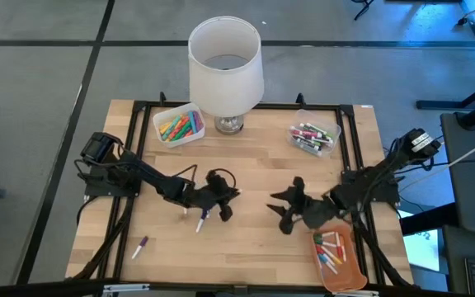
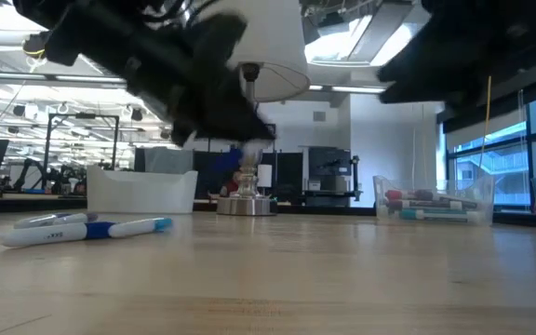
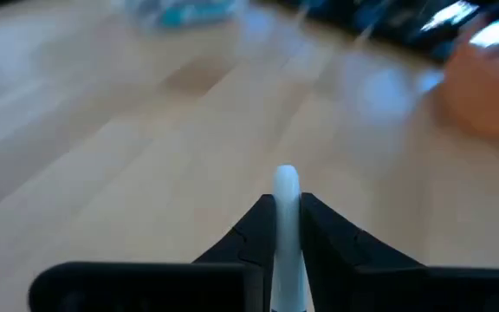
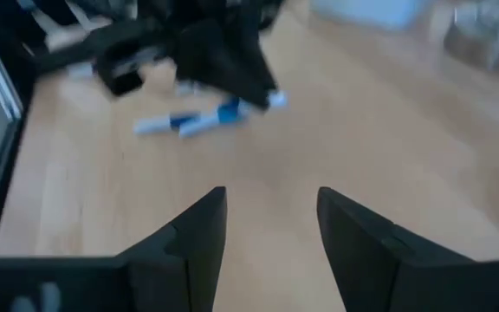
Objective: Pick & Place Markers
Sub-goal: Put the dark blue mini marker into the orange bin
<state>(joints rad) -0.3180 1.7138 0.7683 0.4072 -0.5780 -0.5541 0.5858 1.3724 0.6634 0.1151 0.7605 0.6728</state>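
Observation:
My left gripper (image 1: 225,198) hovers over the middle of the table, shut on a white marker (image 3: 286,182). Two white-and-blue markers (image 1: 200,219) lie flat on the wood just below it; the low view shows them side by side (image 2: 82,228). A purple marker (image 1: 140,246) lies nearer the front left. My right gripper (image 1: 277,210) stands open to the right of centre, facing the left one, with nothing between its fingers (image 4: 271,217). My left gripper pinches the white marker between its two fingers. The marker lies along the fingers, and its rounded end (image 3: 286,178) sticks out past the fingertips. The fingers slant down from the table's left. The marker is clear of the wood.
A white lamp (image 1: 225,70) stands at the far middle. Clear tubs of markers sit at the far left (image 1: 180,124) and far right (image 1: 313,136). An orange tray (image 1: 349,272) holding several markers lies at the front right, beside my right arm.

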